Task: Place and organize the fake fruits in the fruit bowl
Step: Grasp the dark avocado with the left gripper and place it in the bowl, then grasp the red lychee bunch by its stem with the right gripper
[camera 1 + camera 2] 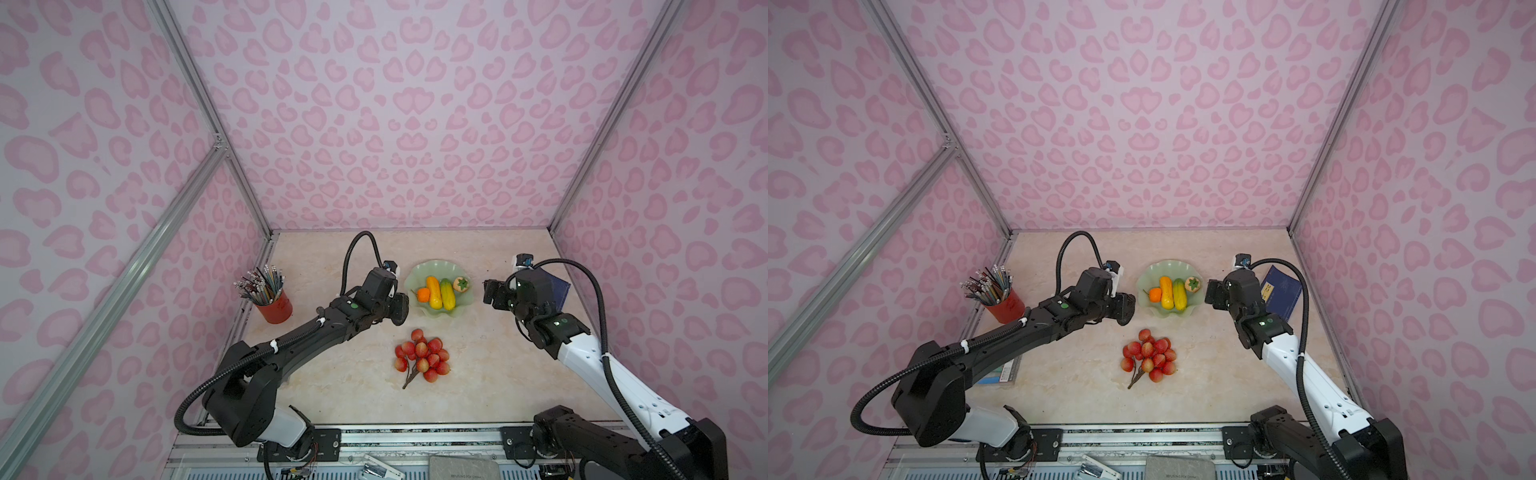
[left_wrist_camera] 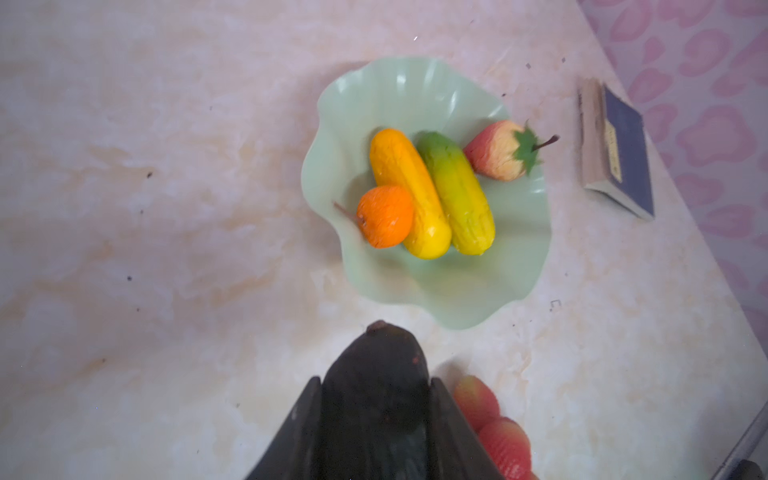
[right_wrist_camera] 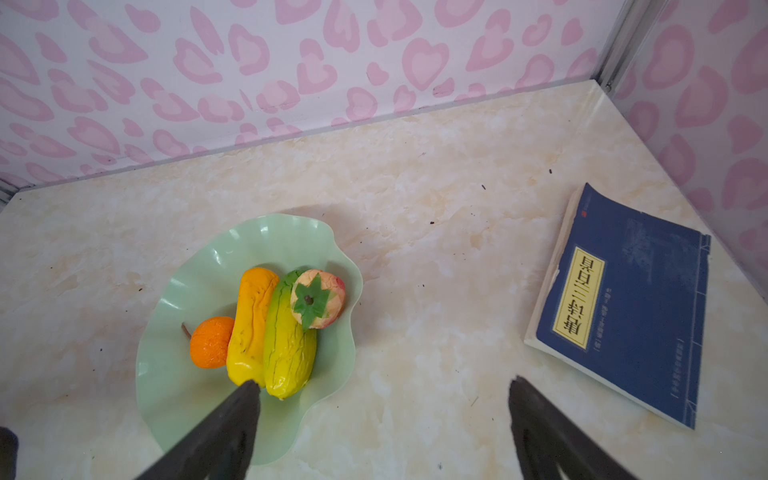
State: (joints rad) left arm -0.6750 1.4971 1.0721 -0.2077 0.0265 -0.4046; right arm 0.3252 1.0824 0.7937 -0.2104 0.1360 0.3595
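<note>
- Nearest of the task's things, the red berry bunch (image 1: 423,357) lies on the tabletop (image 1: 490,374), outside the dish, its brown stem pointing toward the near edge.
- Just beyond it, the left gripper (image 2: 376,380) is clamped on the dark avocado (image 2: 376,365). Its narrow end sticks out past the fingertips toward the bowl, and a few berries show beside one finger in the left wrist view.
- In both top views this gripper sits by the left edge of the fruit bowl (image 1: 432,266); the avocado is not in the bowl.
- Right of the bowl, the right gripper (image 3: 382,382) has its jaws spread wide and holds nothing. In the right wrist view one finger overlaps the bowl's rim; whether it touches, I cannot tell.
- Inside the mint-green bowl four pieces lie together: the orange-yellow elongated fruit (image 1: 434,293) and the yellow-green oval (image 1: 447,294) side by side and touching, and the small orange (image 1: 423,294) against the elongated one's left.
- On the right, the strawberry (image 1: 461,284) rests on the bowl's sloping edge, against the oval.
- Farther left, well apart from the bowl, stands a red pencil cup (image 1: 274,307).
- At the far right a blue book (image 3: 623,307) lies flat near the wall (image 3: 291,62).
</note>
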